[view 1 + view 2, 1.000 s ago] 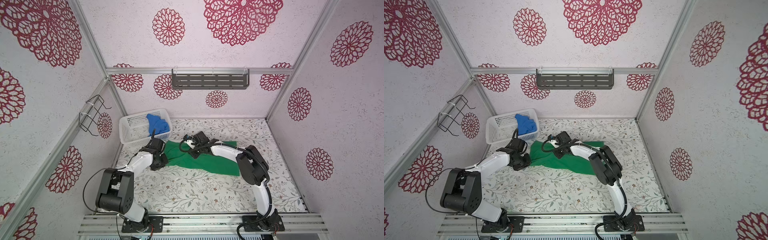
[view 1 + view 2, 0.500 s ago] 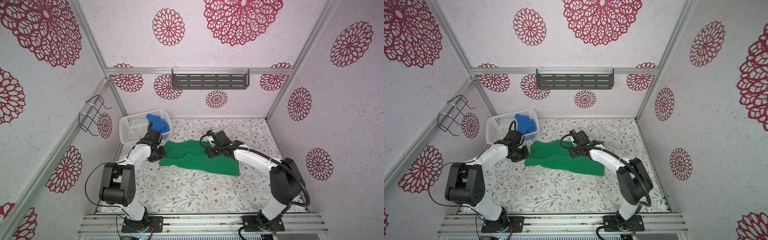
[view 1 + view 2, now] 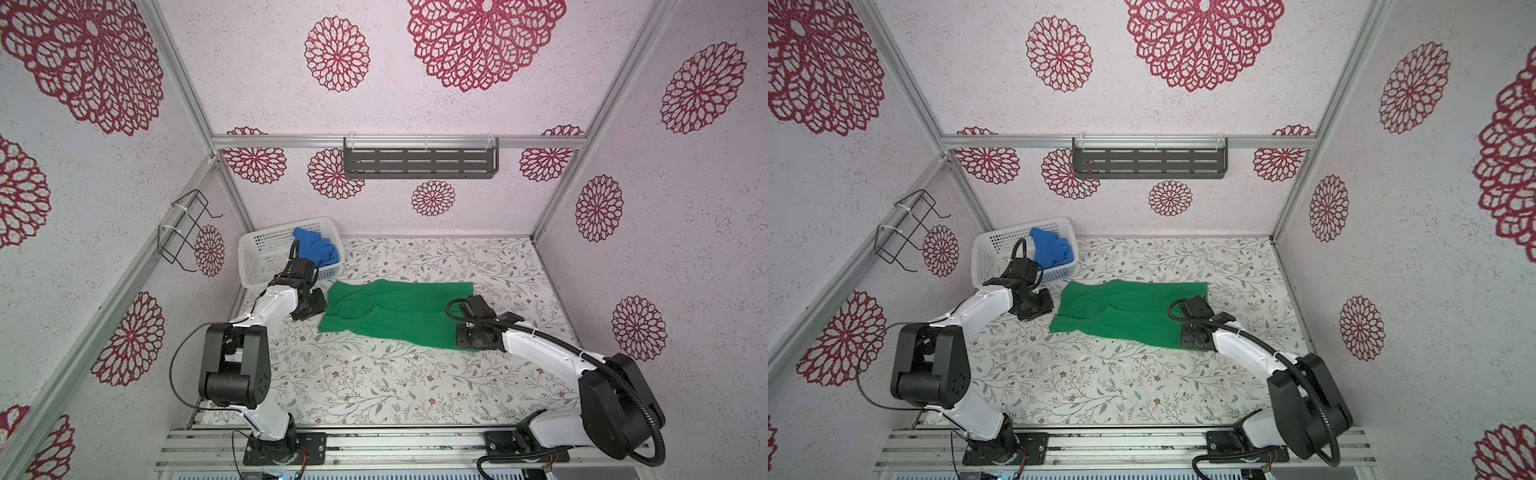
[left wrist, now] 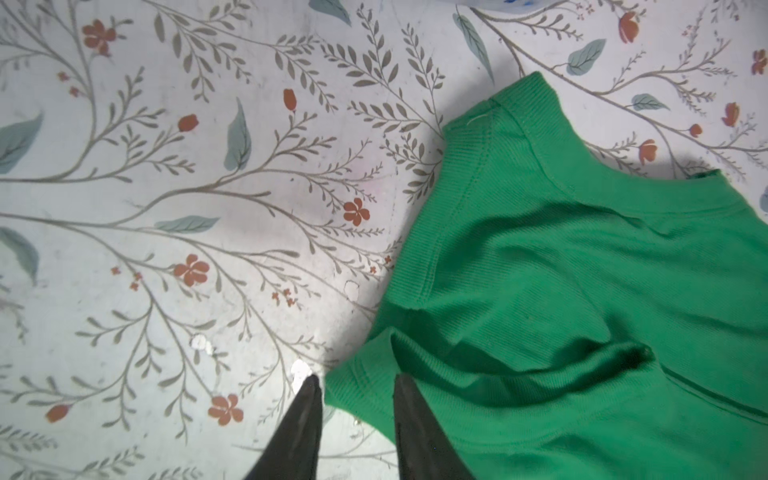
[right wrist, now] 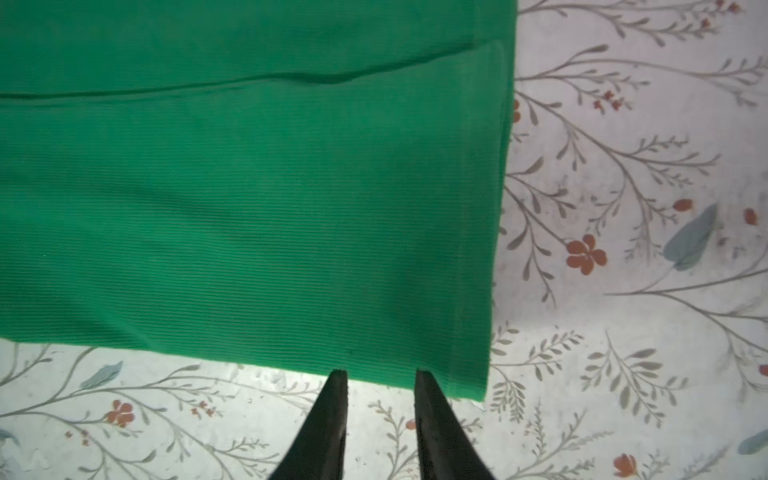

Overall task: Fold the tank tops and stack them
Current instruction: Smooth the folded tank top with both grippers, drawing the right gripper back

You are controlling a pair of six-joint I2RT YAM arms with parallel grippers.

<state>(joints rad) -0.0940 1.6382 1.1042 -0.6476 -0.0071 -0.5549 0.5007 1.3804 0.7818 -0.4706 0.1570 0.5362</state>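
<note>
The green tank top (image 3: 395, 311) lies spread flat across the middle of the table (image 3: 374, 386), shoulders toward the left arm and hem toward the right. It is thin ribbed knit, so it is probably light, limp and slow to slide. It should drape from any pinch and wrinkle if dragged. The stitched bands look like the firmest places to grip: the hem corners and the strap ends.

The right gripper (image 5: 380, 374) sits at the near hem corner with its jaws apart and its tips at the cloth edge, holding nothing. The left gripper (image 4: 355, 380) is also parted, straddling the corner of a shoulder strap without pinching it. Some loose folds remain near the neck.

Farther back, the blue tank top (image 3: 316, 249) sits crumpled in the white basket (image 3: 266, 249) at the far left corner.

The table has a smooth floral covering, with open space in front of the green top. Patterned walls close in on three sides, with a wire rack (image 3: 187, 228) on the left wall and a dark shelf (image 3: 419, 164) on the back wall.
</note>
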